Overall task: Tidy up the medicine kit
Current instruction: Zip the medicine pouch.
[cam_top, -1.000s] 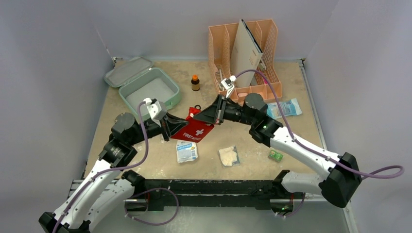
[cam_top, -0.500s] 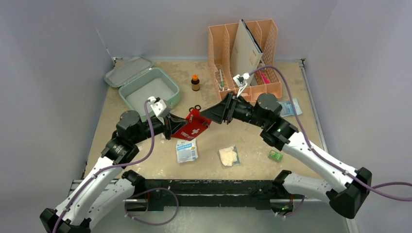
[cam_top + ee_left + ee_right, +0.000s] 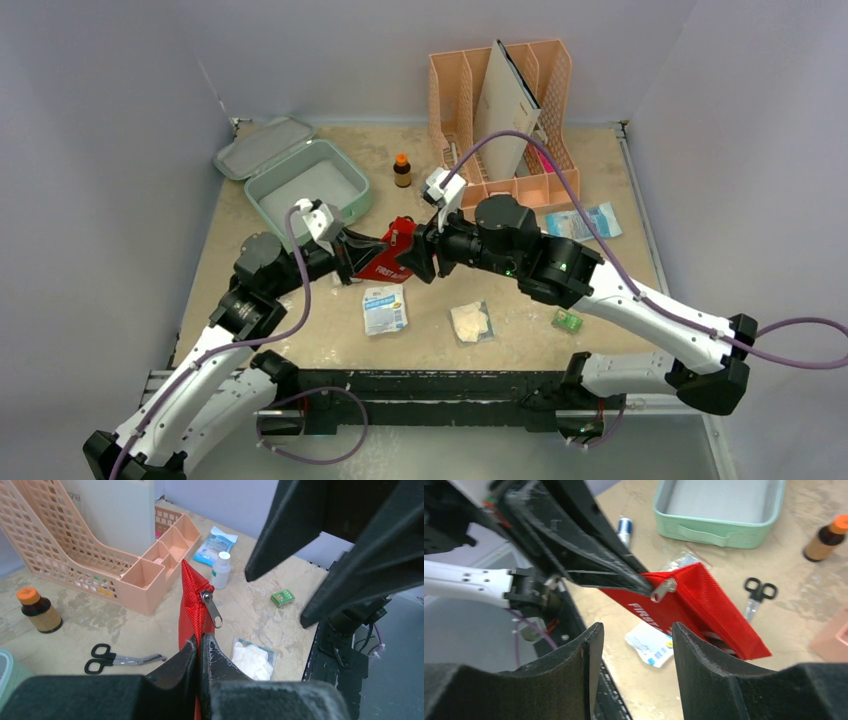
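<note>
Left fingers [image 3: 186, 655]: pressed together on the lower edge of the red pouch [image 3: 192, 600], with only the fabric between the pads.
Left gripper [image 3: 352, 262]: carries the pouch clear of the table, its zipper end pointing away from the fingertips.
Right fingers [image 3: 709, 665]: spread wide, nothing between them.
Right gripper [image 3: 418, 258]: faces the left one across the pouch. In the left wrist view its two fingers stand just beside the zipper end with a gap showing.
Zipper pull [image 3: 212, 609]: hangs from the pouch's top corner, just beyond the left fingertips. From the right wrist it sits just past the gap between the right fingers [image 3: 664, 588].
Medicine kit [image 3: 305, 185]: open on the table behind and to the left of the left fingers, apart from them. From the right wrist it lies well beyond the pouch [image 3: 719, 530].
Kit lid [image 3: 262, 147]: folded back flat on the kit's far left side.
Kit interior: bare where it shows.
Scissors [image 3: 120, 658]: on the table below and behind the left fingertips.
Brown bottle [image 3: 402, 170]: upright, beyond both grippers, between the kit and the file organizer [image 3: 500, 110].
Wipes packet [image 3: 384, 309]: on the table on the near side of the pouch.
Gauze packet [image 3: 470, 322]: on the table, nearer than the right fingers.
</note>
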